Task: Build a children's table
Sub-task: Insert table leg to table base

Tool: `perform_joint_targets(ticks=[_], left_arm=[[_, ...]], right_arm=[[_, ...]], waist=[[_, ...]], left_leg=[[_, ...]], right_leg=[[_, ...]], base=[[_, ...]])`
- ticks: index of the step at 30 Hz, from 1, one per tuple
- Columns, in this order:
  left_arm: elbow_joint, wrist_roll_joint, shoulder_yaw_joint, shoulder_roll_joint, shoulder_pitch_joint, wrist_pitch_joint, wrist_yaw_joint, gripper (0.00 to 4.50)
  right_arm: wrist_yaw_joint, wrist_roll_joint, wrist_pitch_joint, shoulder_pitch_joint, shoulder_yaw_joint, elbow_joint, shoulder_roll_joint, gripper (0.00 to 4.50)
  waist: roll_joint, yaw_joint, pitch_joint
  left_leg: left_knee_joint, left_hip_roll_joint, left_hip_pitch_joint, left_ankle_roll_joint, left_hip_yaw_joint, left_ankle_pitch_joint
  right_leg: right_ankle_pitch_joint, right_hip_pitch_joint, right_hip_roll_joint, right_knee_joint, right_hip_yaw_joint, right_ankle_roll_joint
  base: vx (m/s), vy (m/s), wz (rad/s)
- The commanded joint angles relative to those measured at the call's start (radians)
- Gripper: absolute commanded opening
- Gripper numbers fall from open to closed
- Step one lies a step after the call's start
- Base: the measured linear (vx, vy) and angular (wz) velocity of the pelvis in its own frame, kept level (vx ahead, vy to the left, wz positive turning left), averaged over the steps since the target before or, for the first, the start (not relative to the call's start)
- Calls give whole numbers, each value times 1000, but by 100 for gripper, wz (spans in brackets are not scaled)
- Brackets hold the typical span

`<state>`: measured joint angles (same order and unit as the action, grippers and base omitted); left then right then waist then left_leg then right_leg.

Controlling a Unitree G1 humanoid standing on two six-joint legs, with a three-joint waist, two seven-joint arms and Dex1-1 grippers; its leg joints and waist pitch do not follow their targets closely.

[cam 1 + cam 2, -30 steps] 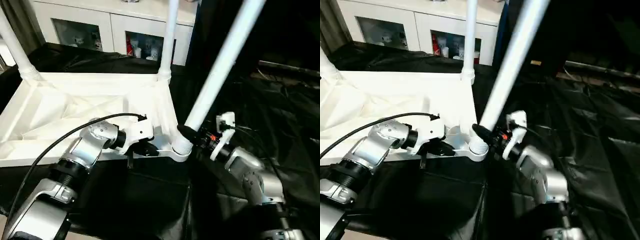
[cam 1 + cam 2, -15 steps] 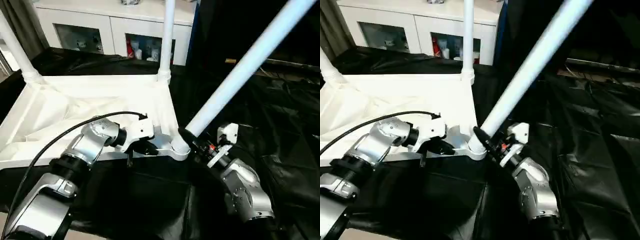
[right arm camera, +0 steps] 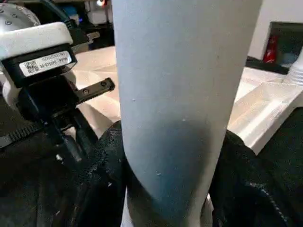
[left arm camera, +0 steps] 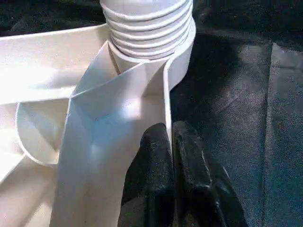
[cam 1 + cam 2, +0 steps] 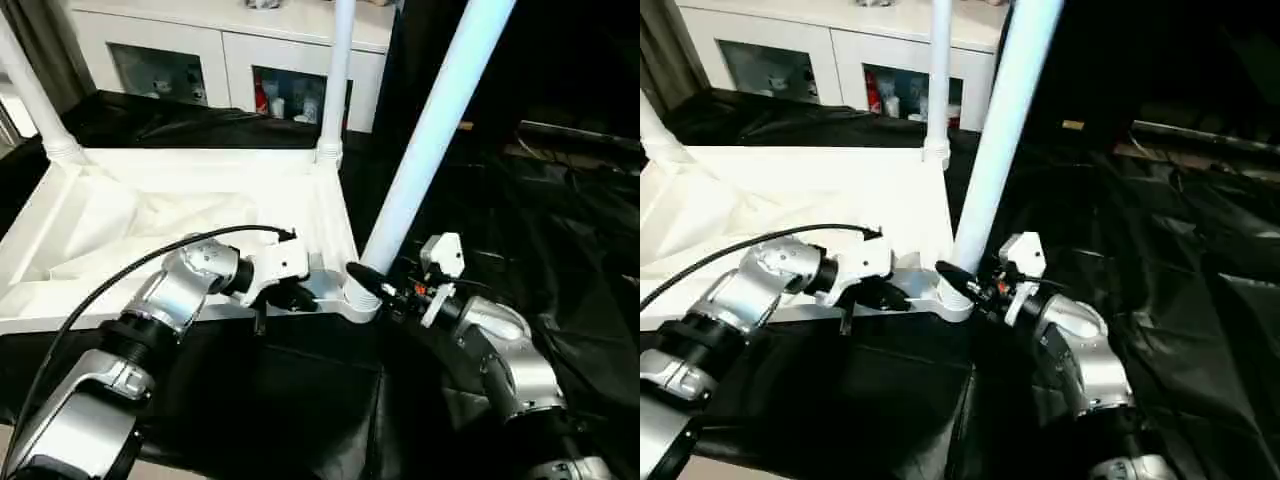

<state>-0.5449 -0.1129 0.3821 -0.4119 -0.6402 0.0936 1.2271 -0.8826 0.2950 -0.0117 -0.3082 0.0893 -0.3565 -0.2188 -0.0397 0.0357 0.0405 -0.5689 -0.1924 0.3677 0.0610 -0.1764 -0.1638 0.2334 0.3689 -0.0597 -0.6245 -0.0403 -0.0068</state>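
While right jaws grip the leg [image 5: 430, 140], left jaws pinch the tabletop [image 5: 150, 215] rim.

I seem to be in a furnished room set up for testing: a white sideboard [image 5: 230, 50] with glass doors stands ahead of me, small figurines and a red item [image 5: 262, 96] inside, and black sheeting [image 5: 560, 230] covers my work surface.
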Motion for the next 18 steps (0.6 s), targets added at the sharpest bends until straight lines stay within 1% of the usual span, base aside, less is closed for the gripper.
perform_joint_targets(ticks=[1,2,3,4,5,7,10,13,15,16,18], left_arm=[[-6,-14,21,-12,22,6,10,0],[-2,-11,22,-12,25,1,15,0],[1,-9,23,-12,26,-4,18,0],[3,-8,24,-12,28,-6,20,0],[9,0,25,-16,30,-16,41,0],[11,2,25,-18,30,-19,47,0],[10,6,27,-24,30,-27,62,0],[6,6,33,-31,23,-34,83,0],[6,8,34,-32,20,-32,92,0],[5,9,35,-33,14,-29,99,0],[1,9,35,-32,8,-27,98,0]], right_arm=[[-28,-30,-52,19,32,-40,-20,187],[-45,-29,-60,11,39,-47,-26,187],[-65,-29,-63,1,46,-55,-33,187],[-79,-28,-65,-6,51,-62,-38,187],[-116,-26,-66,-16,60,-73,-50,187],[-138,-25,-67,-21,64,-80,-56,187],[-167,-25,-67,-27,72,-88,-67,187],[-204,-21,-71,-38,79,-102,-78,187],[-213,-21,-72,-43,81,-108,-81,187],[-226,-23,-68,-51,82,-120,-83,187],[-230,-23,-66,-54,82,-125,-83,187]], waist=[[0,4,-43],[0,5,-44],[-4,3,-44],[-3,3,-46],[-6,1,-48],[-7,1,-48],[-8,1,-51],[-9,2,-50],[-9,2,-50],[-7,2,-49],[-7,2,-49]], left_leg=[[70,-47,-12,-17,15,-279],[69,-47,-12,-21,14,-264],[69,-47,-12,-22,13,-257],[68,-46,-11,-25,13,-246],[66,-46,-11,-30,12,-238],[65,-46,-12,-34,11,-230],[62,-45,-12,-46,9,-201],[63,-46,-12,-51,9,-201],[63,-46,-13,-47,9,-211],[65,-47,-14,-40,10,-224],[65,-47,-15,-35,10,-231]], right_leg=[[214,-20,-81,92,46,-202],[181,-20,-81,90,46,-207],[166,-20,-79,89,45,-208],[136,-22,-79,86,45,-214],[108,-24,-78,83,43,-223],[90,-25,-79,83,44,-226],[41,-29,-77,80,43,-236],[39,-30,-78,80,42,-241],[58,-29,-78,81,42,-243],[79,-29,-79,83,42,-241],[87,-28,-78,84,42,-241]], base=[[0,0,0],[0,0,0],[0,0,0],[0,0,0],[0,0,0],[0,0,0],[0,0,0],[0,0,0],[0,0,0],[0,0,0],[0,0,0]])
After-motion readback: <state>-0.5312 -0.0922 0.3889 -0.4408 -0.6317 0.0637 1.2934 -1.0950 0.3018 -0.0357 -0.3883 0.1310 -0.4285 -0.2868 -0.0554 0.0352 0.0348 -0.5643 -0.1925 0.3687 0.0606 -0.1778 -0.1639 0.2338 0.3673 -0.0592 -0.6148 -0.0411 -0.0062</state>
